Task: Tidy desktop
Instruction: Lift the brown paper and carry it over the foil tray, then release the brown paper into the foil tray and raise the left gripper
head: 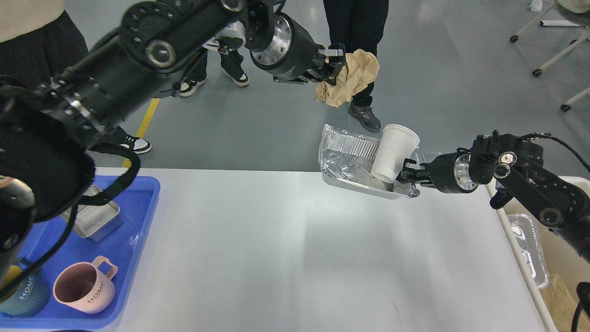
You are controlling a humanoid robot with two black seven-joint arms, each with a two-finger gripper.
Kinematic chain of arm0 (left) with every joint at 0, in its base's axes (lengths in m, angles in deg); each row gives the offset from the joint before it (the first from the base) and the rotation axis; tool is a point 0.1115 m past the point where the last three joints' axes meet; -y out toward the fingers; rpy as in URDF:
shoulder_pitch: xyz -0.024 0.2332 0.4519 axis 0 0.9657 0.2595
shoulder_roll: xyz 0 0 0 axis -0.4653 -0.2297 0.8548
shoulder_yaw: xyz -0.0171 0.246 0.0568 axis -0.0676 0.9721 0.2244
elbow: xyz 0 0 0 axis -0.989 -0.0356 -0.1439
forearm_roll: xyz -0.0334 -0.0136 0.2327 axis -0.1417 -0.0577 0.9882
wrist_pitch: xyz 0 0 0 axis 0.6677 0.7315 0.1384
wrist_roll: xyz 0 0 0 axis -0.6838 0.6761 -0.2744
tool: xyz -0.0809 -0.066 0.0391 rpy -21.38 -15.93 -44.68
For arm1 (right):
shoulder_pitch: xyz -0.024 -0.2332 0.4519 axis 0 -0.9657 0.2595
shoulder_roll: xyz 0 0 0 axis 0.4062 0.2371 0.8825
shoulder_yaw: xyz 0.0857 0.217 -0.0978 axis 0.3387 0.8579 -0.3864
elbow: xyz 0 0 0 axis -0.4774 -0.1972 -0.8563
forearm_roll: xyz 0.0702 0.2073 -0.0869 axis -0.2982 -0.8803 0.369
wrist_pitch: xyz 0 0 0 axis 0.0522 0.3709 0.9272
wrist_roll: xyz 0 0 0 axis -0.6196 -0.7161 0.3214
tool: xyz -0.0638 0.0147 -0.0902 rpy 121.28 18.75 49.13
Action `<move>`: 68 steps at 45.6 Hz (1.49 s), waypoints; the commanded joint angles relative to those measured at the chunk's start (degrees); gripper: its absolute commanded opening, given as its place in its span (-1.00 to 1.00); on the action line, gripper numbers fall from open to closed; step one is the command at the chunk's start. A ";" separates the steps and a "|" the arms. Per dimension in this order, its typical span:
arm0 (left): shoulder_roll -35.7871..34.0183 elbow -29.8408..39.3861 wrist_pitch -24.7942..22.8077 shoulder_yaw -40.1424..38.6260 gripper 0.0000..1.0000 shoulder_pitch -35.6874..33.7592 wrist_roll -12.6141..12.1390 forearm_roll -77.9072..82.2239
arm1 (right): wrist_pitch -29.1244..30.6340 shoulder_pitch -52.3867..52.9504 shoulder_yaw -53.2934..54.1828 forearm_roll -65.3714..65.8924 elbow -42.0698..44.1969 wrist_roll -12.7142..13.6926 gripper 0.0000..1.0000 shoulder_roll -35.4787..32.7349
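Note:
The white desktop [295,249] fills the lower middle of the head view. My left gripper [335,64] is raised high beyond the desk's far edge and is shut on a crumpled brown paper [352,76]. My right gripper [406,177] is shut on the rim of a foil tray [345,159], held lifted over the desk's far edge. A white paper cup [392,152] leans inside the tray.
A blue tray [138,240] at the left holds a metal box [94,219], a pink mug [85,286] and a blue mug [23,293]. A cream bin [521,258] at the right holds a foil tray [530,249] and brown paper. People's legs stand beyond the desk.

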 commanded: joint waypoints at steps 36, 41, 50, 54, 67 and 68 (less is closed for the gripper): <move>5.88 -3.18 7.87 6.32 -0.52 5.27 4.19 1.78 | 0.00 -0.17 0.01 0.17 0.01 0.00 -1.00 0.44; 5.88 -3.09 8.05 6.32 -0.17 5.27 4.28 1.70 | 0.00 -0.17 0.01 0.17 0.09 0.09 -1.00 0.52; 5.88 -3.01 8.75 6.32 0.58 5.27 5.07 1.70 | 0.00 -0.17 0.01 0.17 0.01 0.09 -1.00 0.52; 5.88 -3.01 8.84 6.32 0.79 5.27 5.42 1.61 | 0.00 -0.17 0.01 0.17 0.01 0.18 -1.00 0.52; 5.88 -2.92 8.84 6.23 0.92 5.18 5.86 1.17 | 0.00 -0.17 0.01 0.17 0.01 0.09 -1.00 0.44; 5.80 -2.92 8.84 6.15 0.92 5.18 5.95 1.17 | 0.00 -0.17 0.01 0.17 0.01 0.09 -1.00 0.44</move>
